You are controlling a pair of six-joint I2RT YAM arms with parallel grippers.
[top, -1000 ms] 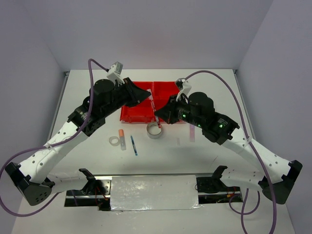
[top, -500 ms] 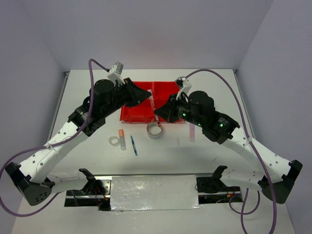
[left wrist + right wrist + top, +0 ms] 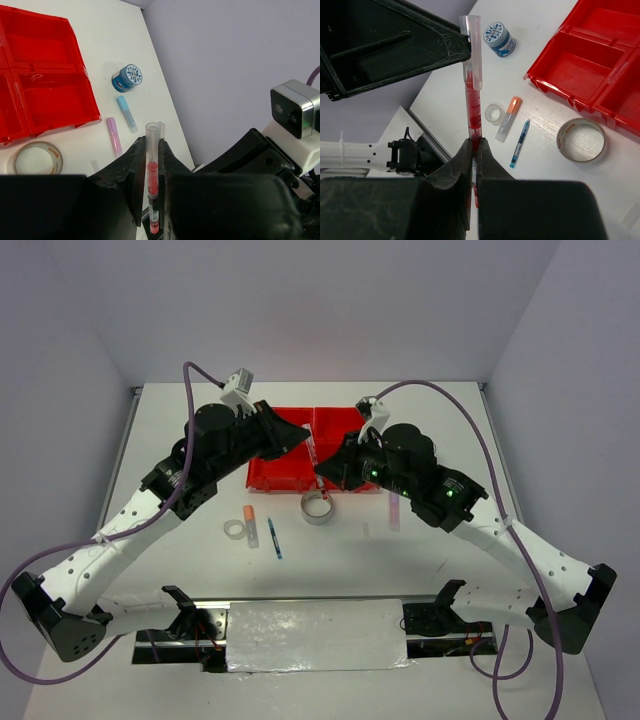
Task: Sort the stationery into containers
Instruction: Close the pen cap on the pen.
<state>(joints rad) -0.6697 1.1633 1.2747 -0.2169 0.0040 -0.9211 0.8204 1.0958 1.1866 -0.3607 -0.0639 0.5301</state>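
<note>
The white surface [image 3: 430, 420] carries a bright red plastic tray with four compartments [image 3: 283, 476]. Above the tray's near middle the left pincer [image 3: 151, 165] and right pincer [image 3: 474, 147] meet. Each is pinching the same thin red pen with a clear cap [image 3: 471, 90], which is held in the air. A silvery-grey tape ring [image 3: 318, 508] lies just beside the tray's near edge. A blue round jar with a patterned lid stands beside the tray. Left of the grey ring lie a small clear tape ring [image 3: 236, 529], an orange-tipped stub [image 3: 249, 512] and a thin blue pen [image 3: 274, 539].
</note>
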